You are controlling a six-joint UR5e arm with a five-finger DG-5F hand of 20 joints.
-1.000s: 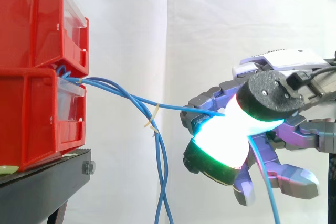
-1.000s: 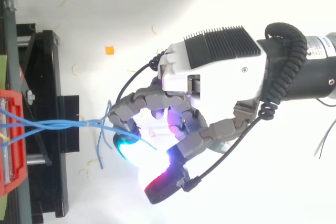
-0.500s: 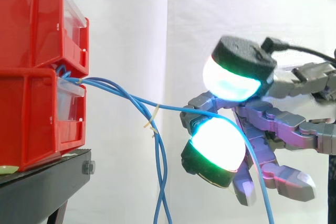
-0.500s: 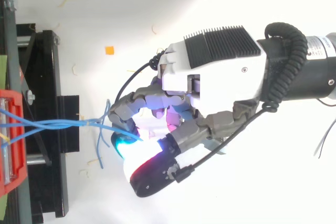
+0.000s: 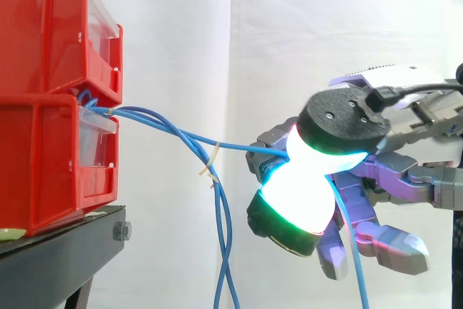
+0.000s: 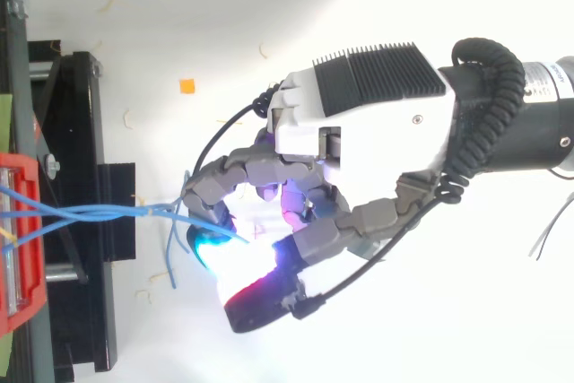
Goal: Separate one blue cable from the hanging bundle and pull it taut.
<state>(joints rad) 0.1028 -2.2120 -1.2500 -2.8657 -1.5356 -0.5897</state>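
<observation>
From the front edge of the red bins, the bundle hangs down; one blue cable runs apart to the hand, pinched between its curled glowing pads. We should pull level, away from the bins, slowly, with a firm pinch.

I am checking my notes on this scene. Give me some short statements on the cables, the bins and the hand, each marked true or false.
1. Two red plastic bins are stacked on the black stand. True.
2. The hand pinches one thin blue cable between its glowing pads. True.
3. Every blue cable runs to the hand. False: the other blue cables hang down loose.
4. In the side view the hand enters from the left. False: from the right.
</observation>
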